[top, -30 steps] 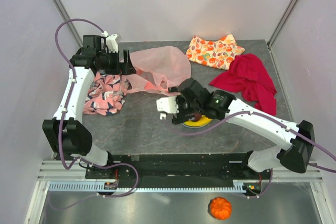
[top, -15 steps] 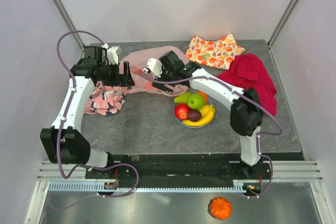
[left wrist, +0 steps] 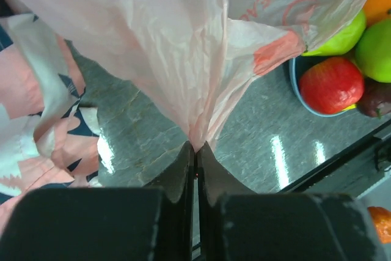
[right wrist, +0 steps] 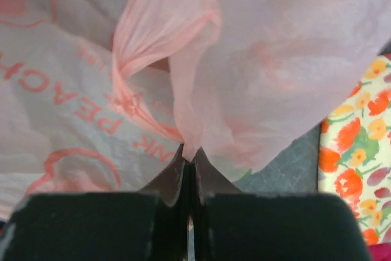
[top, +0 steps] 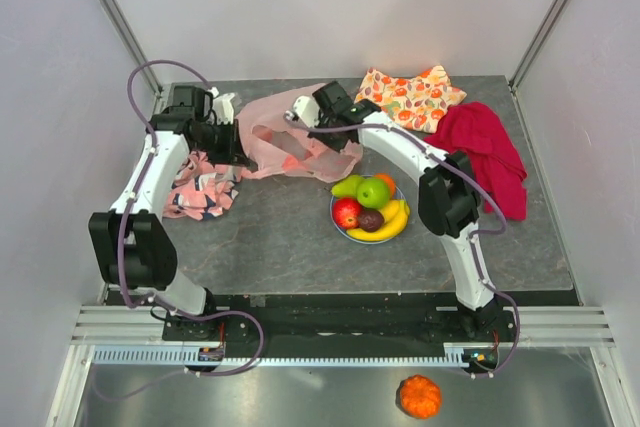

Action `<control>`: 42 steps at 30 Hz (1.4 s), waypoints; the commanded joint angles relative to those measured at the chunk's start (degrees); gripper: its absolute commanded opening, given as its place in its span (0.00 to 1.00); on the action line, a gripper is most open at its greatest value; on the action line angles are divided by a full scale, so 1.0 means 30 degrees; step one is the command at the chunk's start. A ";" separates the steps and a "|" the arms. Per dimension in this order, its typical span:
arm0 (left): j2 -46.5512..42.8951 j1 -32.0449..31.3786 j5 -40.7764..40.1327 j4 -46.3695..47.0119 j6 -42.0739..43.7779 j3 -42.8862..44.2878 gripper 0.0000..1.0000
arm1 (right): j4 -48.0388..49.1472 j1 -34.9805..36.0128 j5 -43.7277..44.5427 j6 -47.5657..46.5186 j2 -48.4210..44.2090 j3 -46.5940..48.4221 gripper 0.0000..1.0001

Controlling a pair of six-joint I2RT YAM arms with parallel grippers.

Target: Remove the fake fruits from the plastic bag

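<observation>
Pinching the pink plastic bag (top: 275, 147) with left gripper (left wrist: 195, 146) and right gripper (right wrist: 188, 152). Lift evenly and slowly, without tearing it.

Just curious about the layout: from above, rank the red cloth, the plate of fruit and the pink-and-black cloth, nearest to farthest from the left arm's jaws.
1. pink-and-black cloth, just beside them, far left.
2. plate of fruit, mid-table, toward the right.
3. red cloth, by the right edge.
</observation>
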 commanded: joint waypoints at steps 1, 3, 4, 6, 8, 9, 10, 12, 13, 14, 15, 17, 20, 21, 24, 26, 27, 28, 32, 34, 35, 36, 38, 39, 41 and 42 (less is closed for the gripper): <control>0.0790 -0.0160 0.1224 -0.0389 0.1325 0.2348 0.02 | 0.0083 -0.1472 -0.1481 0.2422 -0.0070 0.3004 0.00; 0.1172 -0.0190 0.1136 -0.0741 0.1967 0.3201 0.02 | 0.0491 -0.1827 -0.2942 0.3270 -0.0481 0.3479 0.00; 0.1260 -0.0190 0.1281 -0.1265 0.2175 0.4191 0.02 | 0.0726 -0.2147 -0.3415 0.3682 -0.1005 0.3829 0.00; 0.1436 -0.0190 0.1749 -0.2175 0.3049 0.5193 0.02 | 0.1659 -0.2500 -0.4266 0.4705 -0.1593 0.3950 0.00; 0.1437 -0.0190 0.2305 -0.3779 0.3639 0.6512 0.02 | 0.2424 -0.3057 -0.5555 0.6638 -0.2472 0.3921 0.00; 0.1291 -0.0219 0.2308 -0.4196 0.4164 0.6893 0.02 | 0.2979 -0.3204 -0.5965 0.7225 -0.2678 0.3862 0.00; 0.1087 -0.0219 0.2105 -0.4519 0.4343 0.7448 0.02 | 0.3274 -0.3437 -0.6462 0.8304 -0.3057 0.3775 0.00; 0.0125 -0.0219 0.1432 -0.4728 0.4839 0.7774 0.02 | 0.3918 -0.3527 -0.6642 0.9103 -0.3265 0.3686 0.00; -0.0143 -0.0219 0.0791 -0.4728 0.4988 0.8124 0.02 | 0.4154 -0.3614 -0.6904 0.9773 -0.3324 0.3686 0.00; -0.0436 -0.0190 0.0553 -0.4757 0.5221 0.8359 0.02 | 0.4765 -0.3615 -0.7022 0.9983 -0.3296 0.3686 0.00; -0.0642 -0.0190 0.0405 -0.4873 0.5398 0.9058 0.02 | 0.5032 -0.3615 -0.7140 1.0362 -0.3005 0.3947 0.00; 0.0290 -0.0190 0.0023 -0.5342 0.5518 1.1110 0.02 | 0.6318 -0.3644 -0.7464 1.1532 -0.1746 0.5381 0.00; 0.2339 -0.0190 0.0344 -0.5460 0.5021 1.3745 0.02 | 0.7810 -0.3616 -0.7259 1.2384 -0.0281 0.6993 0.00; 0.2896 -0.0190 0.0403 -0.5518 0.4932 1.5347 0.02 | 0.8224 -0.3644 -0.7229 1.2445 0.0389 0.7779 0.00; 0.5706 -0.0190 0.0783 -0.6365 0.4609 2.0142 0.02 | 0.9369 -0.3615 -0.6615 1.2913 0.1330 0.9333 0.00; 0.6708 -0.0219 0.1514 -0.7362 0.4578 2.2326 0.02 | 0.9837 -0.3615 -0.6584 1.3177 0.1276 0.9632 0.00; 0.6507 -0.0219 0.1865 -0.7480 0.4637 2.2887 0.02 | 0.9898 -0.3615 -0.6845 1.3294 0.0811 0.9401 0.00; 0.6215 -0.0219 0.2333 -0.7540 0.4696 2.2690 0.02 | 0.9985 -0.3615 -0.7080 1.3296 0.0429 0.9022 0.00; 0.2475 -0.0219 0.3830 -0.8649 0.5514 1.9999 0.02 | 1.0685 -0.3615 -0.8339 1.3851 -0.2672 0.4752 0.00; 0.1091 -0.0219 0.4123 -0.9556 0.5925 1.8270 0.02 | 1.1127 -0.3644 -0.9042 1.4695 -0.5045 0.0975 0.00; 0.0534 -0.0219 0.4211 -1.0838 0.6681 1.7771 0.02 | 1.1361 -0.3616 -0.9306 1.5050 -0.5865 -0.0344 0.00; -0.0661 -0.0248 0.4270 -1.1634 0.7065 1.6548 0.02 | 1.1363 -0.3528 -0.9541 1.5285 -0.7324 -0.2851 0.00; -0.1868 -0.0248 0.4126 -1.2779 0.7914 1.4816 0.02 | 1.0985 -0.3382 -1.0274 1.5464 -0.8709 -0.5267 0.00; -0.3411 -0.0248 0.3776 -1.2784 0.8122 1.2080 0.02 | 1.0750 -0.3149 -1.0334 1.5144 -0.9933 -0.7338 0.00; -0.4886 -0.0248 0.3452 -1.2784 0.8852 0.9458 0.02 | 1.0078 -0.3059 -1.0102 1.4268 -1.0879 -0.8876 0.00; -0.5704 -0.0306 0.3248 -1.2784 0.8914 0.7618 0.02 | 0.9784 -0.3059 -0.9839 1.4001 -1.1405 -0.9433 0.01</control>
